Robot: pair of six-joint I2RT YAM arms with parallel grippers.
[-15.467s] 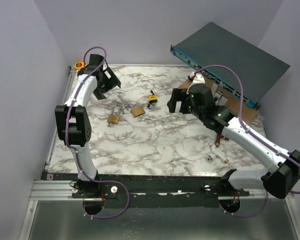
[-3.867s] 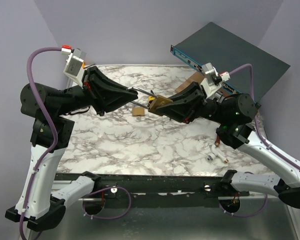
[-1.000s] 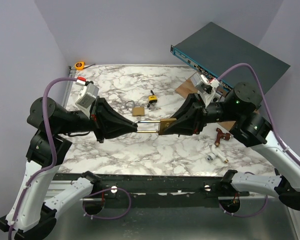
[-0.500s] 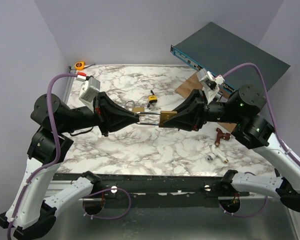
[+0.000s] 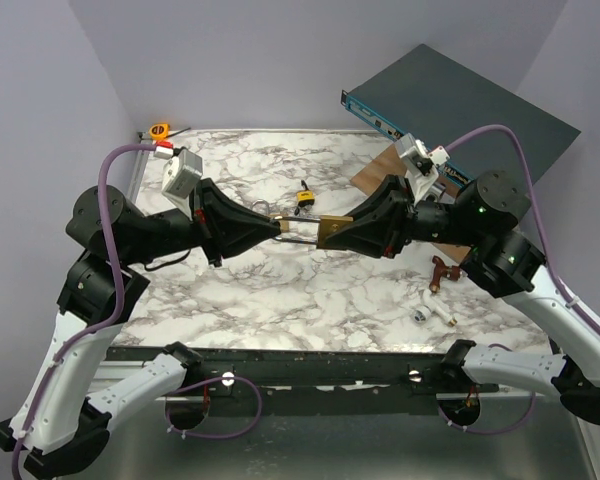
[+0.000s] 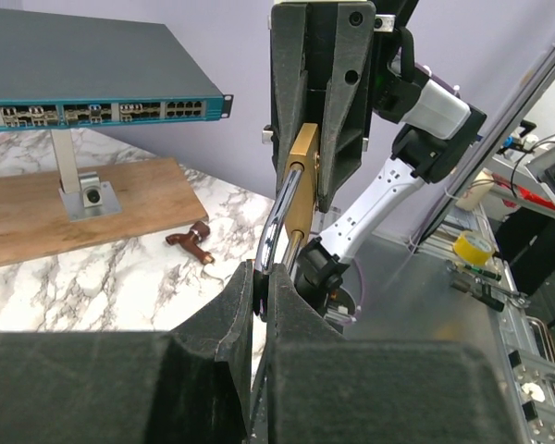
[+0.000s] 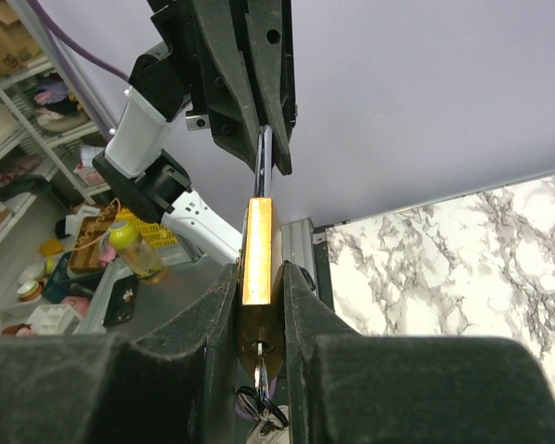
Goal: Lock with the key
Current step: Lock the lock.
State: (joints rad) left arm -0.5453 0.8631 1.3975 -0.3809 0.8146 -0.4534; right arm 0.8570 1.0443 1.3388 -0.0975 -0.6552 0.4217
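Padlock midair, clear of table

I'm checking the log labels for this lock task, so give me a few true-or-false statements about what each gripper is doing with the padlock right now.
1. The right gripper clamps the brass padlock by its body. True.
2. The left gripper is open and empty. False: its jaws are shut on the shackle.
3. The padlock rests on a surface, released. False: both grippers hold it in the air above the marble table.
4. A key sits in the padlock's keyhole. True.
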